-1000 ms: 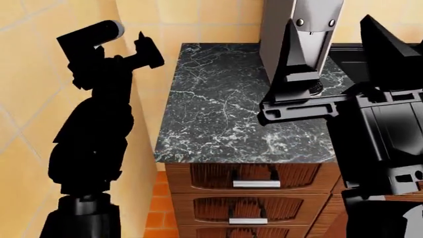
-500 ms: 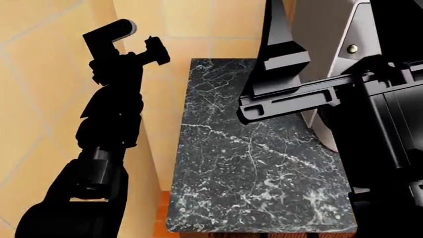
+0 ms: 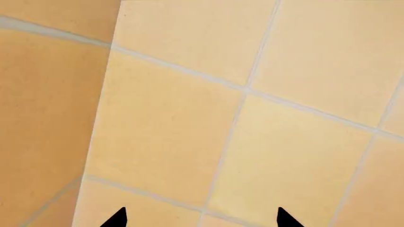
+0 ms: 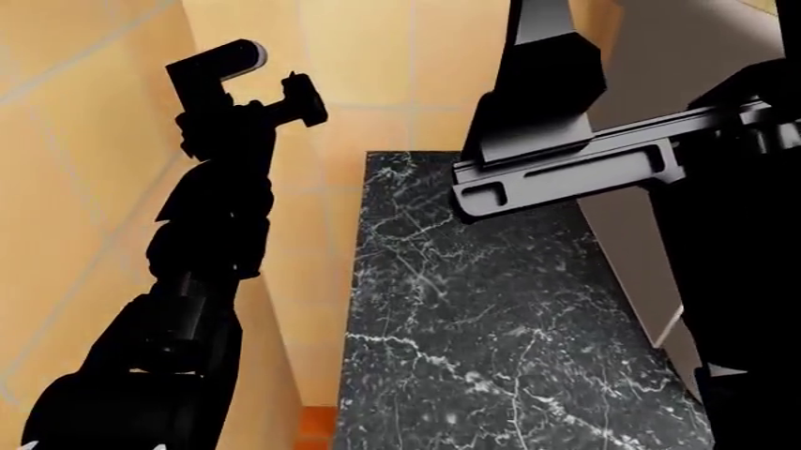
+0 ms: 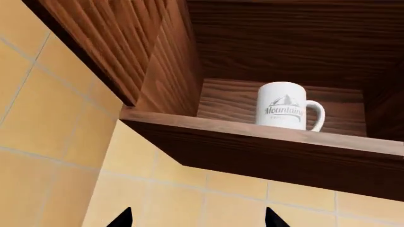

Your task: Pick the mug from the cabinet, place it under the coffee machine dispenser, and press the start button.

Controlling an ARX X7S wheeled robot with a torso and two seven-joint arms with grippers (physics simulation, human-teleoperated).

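Observation:
The white mug [image 5: 287, 112] with the grey mountain logo stands upright on the wooden cabinet shelf [image 5: 252, 142], handle to one side, seen only in the right wrist view. My right gripper [image 5: 197, 220] is open and empty, below and well short of the shelf, facing the tiled wall. In the head view it [image 4: 532, 56] is raised high at the right. The coffee machine shows only as a grey side [image 4: 663, 56] behind my right arm; its tray and head are hidden. My left gripper [image 3: 200, 220] is open and empty, facing tiles; it is raised at the left [image 4: 294, 98].
A black marble counter [image 4: 476, 319] runs below between my arms. A tiled wall [image 4: 75, 141] stands close on the left and behind. The cabinet's wooden side wall [image 5: 151, 52] and front shelf edge jut out above the right gripper.
The head view has risen and moved in: the drawers dropped out of sight and the coffee machine is mostly hidden. My right arm has lifted higher; the left arm stays raised.

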